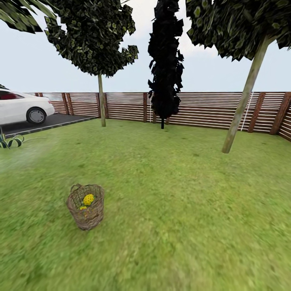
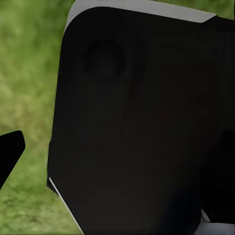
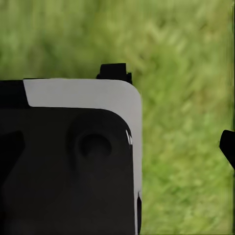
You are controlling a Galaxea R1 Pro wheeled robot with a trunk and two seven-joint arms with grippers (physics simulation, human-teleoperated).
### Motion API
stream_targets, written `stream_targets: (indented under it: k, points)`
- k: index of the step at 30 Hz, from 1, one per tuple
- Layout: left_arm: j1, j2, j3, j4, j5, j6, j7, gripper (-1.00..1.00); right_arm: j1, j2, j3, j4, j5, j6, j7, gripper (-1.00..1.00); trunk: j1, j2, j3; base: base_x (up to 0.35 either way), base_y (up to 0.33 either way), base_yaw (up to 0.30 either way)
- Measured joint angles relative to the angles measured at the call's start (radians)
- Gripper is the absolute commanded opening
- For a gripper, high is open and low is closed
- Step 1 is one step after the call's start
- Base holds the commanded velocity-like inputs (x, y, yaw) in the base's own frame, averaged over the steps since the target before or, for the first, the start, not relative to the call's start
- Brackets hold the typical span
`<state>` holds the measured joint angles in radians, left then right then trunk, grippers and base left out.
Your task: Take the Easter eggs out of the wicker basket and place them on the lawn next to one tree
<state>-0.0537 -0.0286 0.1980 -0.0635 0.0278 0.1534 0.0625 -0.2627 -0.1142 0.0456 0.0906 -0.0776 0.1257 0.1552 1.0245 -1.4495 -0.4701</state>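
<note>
Wicker basket upright on lawn | apparently two Easter eggs visible inside | tree well apart | fingers' state: cannot tell

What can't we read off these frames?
- Egg count: in the head view the wicker basket shows one Easter egg and part of another; its wall hides any third.
- Both end effectors' state: dark robot housing blocks the left wrist view, housing blocks the right.
- Leaning tree's canopy: cut by the top edge.
- White car: cut by the left edge.
</note>
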Motion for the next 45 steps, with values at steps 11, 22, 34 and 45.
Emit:
stream_targets:
  k: [11, 22, 34, 45]
  points:
    - [0.0, 0.0, 0.0, 0.002, 0.0, 0.0, 0.0, 1.0, 0.0, 0.001, 0.0, 0.001, 0.0, 0.0, 0.0, 1.0, 0.0, 0.0, 0.0, 0.324, -0.129, 0.0]
    - [0.0, 0.0, 0.0, 0.004, 0.0, 0.0, 0.0, 1.0, 0.0, 0.002, 0.0, 0.002, 0.0, 0.001, 0.0, 1.0, 0.0, 0.0, 0.0, 0.324, -0.131, 0.0]
    - [0.0, 0.0, 0.0, 0.005, 0.0, 0.0, 0.0, 1.0, 0.0, 0.001, 0.0, 0.002, 0.0, 0.0, 0.0, 1.0, 0.0, 0.0, 0.0, 0.324, -0.135, 0.0]
    - [0.0, 0.0, 0.0, 0.005, 0.0, 0.001, 0.0, 1.0, 0.0, -0.001, 0.0, 0.002, 0.0, -0.001, 0.0, 1.0, 0.0, 0.0, 0.0, 0.324, -0.136, 0.0]
